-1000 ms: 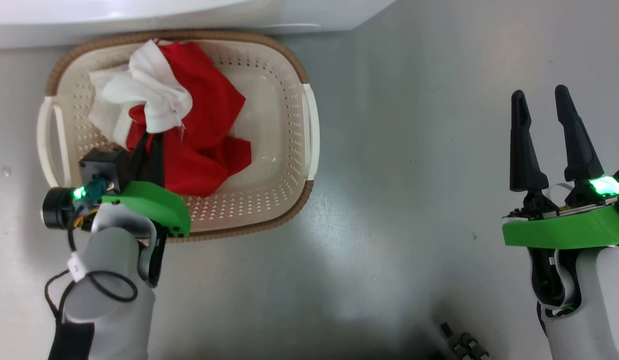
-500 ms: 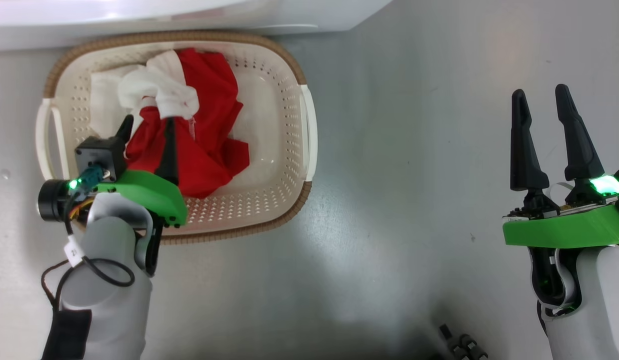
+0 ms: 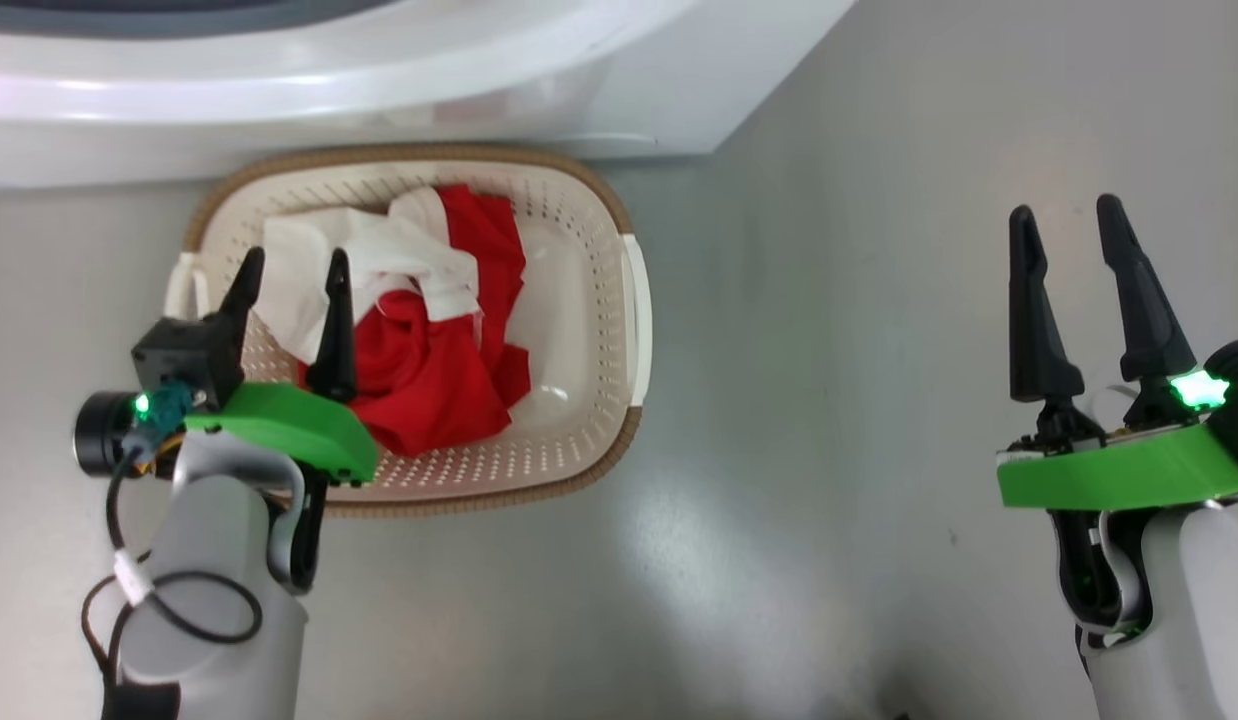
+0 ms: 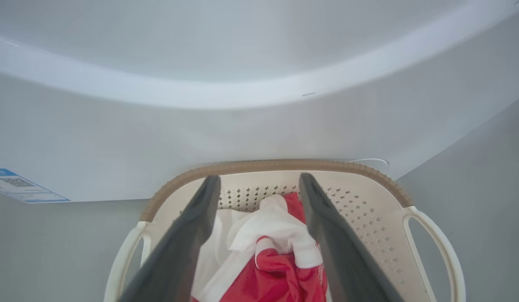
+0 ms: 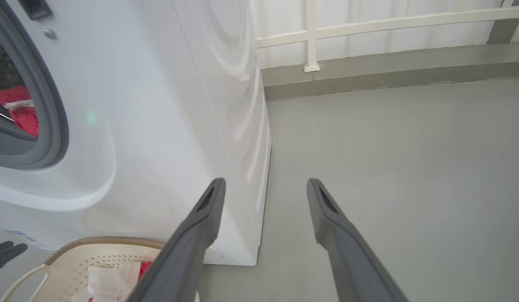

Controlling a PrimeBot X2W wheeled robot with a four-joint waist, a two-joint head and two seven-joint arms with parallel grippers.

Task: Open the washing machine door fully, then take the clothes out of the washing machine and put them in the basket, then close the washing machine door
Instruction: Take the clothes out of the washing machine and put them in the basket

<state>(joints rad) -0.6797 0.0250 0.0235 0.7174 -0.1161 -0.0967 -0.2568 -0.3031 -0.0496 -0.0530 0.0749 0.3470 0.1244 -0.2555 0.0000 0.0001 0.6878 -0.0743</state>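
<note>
Head view is showing left end effector (image 3: 294, 260) spread above clothes (image 3: 429, 370) lying in the basket (image 3: 579, 480), right end effector (image 3: 1065, 208) spread aside; right wrist view is catching more inside the washing machine (image 5: 159, 126).

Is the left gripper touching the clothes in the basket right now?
No. Left wrist view: the open left gripper frames the clothes, nothing clamped; the fabric passes behind its fingers.

left hand (image 3: 294, 262) has opened and released the clothes (image 3: 429, 375).
</note>
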